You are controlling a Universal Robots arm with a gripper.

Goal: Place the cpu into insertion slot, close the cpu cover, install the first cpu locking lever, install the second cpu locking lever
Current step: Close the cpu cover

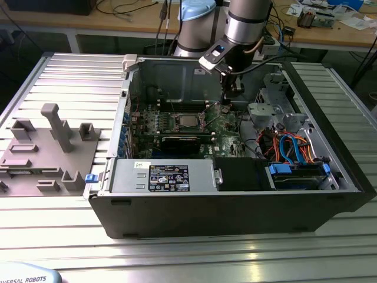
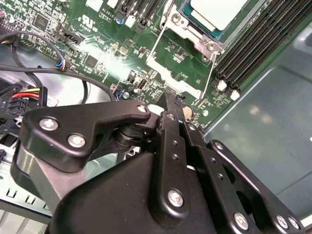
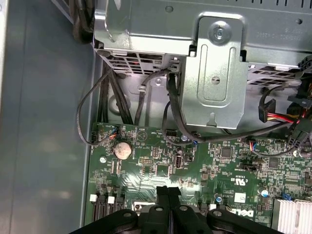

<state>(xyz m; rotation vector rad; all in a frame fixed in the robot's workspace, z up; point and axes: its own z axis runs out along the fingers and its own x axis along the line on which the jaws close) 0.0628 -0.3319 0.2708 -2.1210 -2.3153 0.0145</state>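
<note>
The cpu (image 2: 217,12) lies silvery-topped in the insertion slot (image 2: 195,38) on the green board; in the exterior view the cpu (image 1: 188,120) sits mid-board inside the open computer case. The cpu cover (image 2: 168,71) stands swung open away from the socket, and the board shows through its window. My gripper (image 2: 171,105) is shut with nothing held, its tips just off the cover's free edge. In the exterior view the gripper (image 1: 226,108) hangs low over the board, to the right of the cpu. The shut fingertips (image 3: 168,192) also show in the first wrist view.
Long black memory slots (image 2: 253,44) run beside the socket. A metal bracket (image 3: 214,73) and loose cables rise near the gripper. A power supply (image 1: 168,177) and a drive cage (image 1: 294,171) line the case front. A grey fixture (image 1: 47,147) sits outside on the exterior view's left.
</note>
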